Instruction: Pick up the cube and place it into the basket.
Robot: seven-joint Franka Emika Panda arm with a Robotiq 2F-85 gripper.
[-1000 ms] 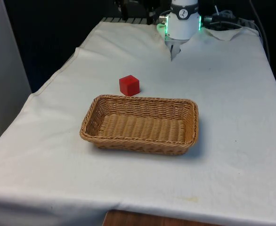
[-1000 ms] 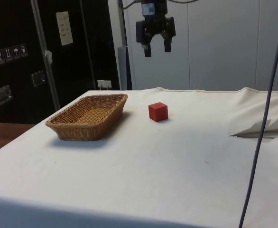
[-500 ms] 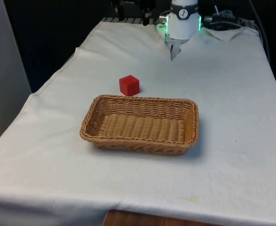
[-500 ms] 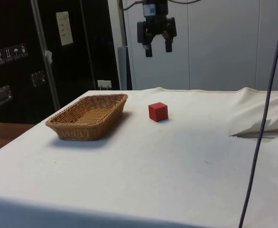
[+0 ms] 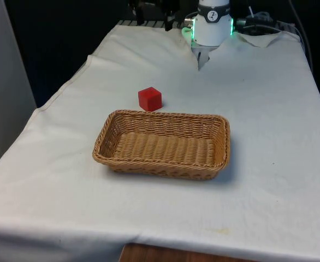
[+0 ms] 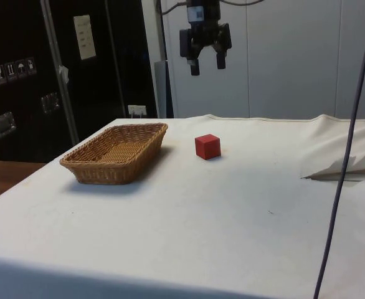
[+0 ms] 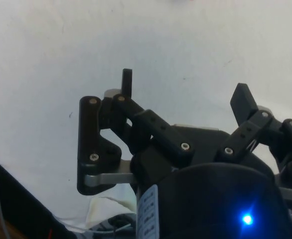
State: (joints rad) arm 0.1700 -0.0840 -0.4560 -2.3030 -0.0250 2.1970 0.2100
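Observation:
A red cube (image 5: 149, 99) (image 6: 207, 146) rests on the white cloth, just behind the far long rim of a woven wicker basket (image 5: 163, 164) (image 6: 83, 169). The basket holds nothing. My gripper (image 6: 207, 62) (image 7: 186, 87) hangs high above the table, over the area beyond the cube. Its two black fingers (image 7: 127, 84) stand apart with nothing between them, so it is open.
A fold of the white cloth (image 6: 347, 165) rises at the table's end towards the robot's base (image 5: 210, 27). A thin cable (image 6: 341, 187) hangs down near the side camera. Dark cabinets (image 6: 45, 75) stand behind the basket in the side view.
The gripper has shifted very slightly in the side view. The cube and basket have not moved.

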